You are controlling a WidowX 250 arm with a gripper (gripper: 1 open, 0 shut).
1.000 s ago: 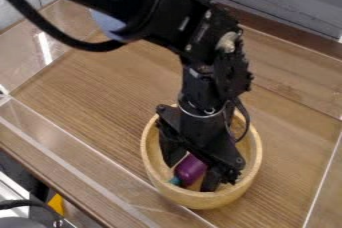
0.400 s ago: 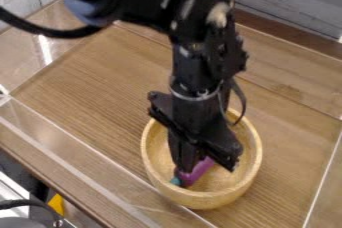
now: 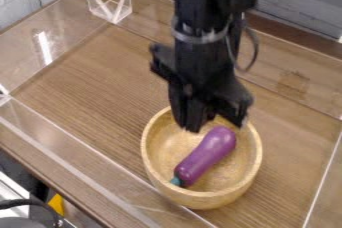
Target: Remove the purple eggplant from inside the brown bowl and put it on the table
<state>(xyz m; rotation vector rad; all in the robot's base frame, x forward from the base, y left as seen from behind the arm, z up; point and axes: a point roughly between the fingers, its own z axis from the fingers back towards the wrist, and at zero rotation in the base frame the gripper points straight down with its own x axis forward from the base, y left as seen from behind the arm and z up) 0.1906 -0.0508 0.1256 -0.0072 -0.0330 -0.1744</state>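
The gripper [image 3: 201, 110] hangs over the back part of the bowl [image 3: 246, 187], dark and blurred, its lower end pointing down. How far its fingers stand apart I cannot tell, as they merge into one dark shape. The eggplant [image 3: 207, 158] shows in front of and below them, with a strip of bowl floor in view between, so nothing is seen pinched there.

Against the earlier frames, the gripper has risen out of the bowl. It covered much of the eggplant then; now the purple body shows almost whole, glossy along its upper side.

Nearest, at the lower left corner, a black cable [image 3: 24, 203] curves beside a small yellow piece [image 3: 56, 204]. Next comes the bowl, light brown with a thick rim, standing on the table [image 3: 80, 102]. The eggplant lies inside it, slanting, its teal stem end toward the near left rim and its plump end toward the far right.

Behind, the wood-grain table runs back to clear walls along its edges, with a clear angular piece [image 3: 112, 4] at the far left. Grey boards [image 3: 297, 2] stand beyond the far edge.
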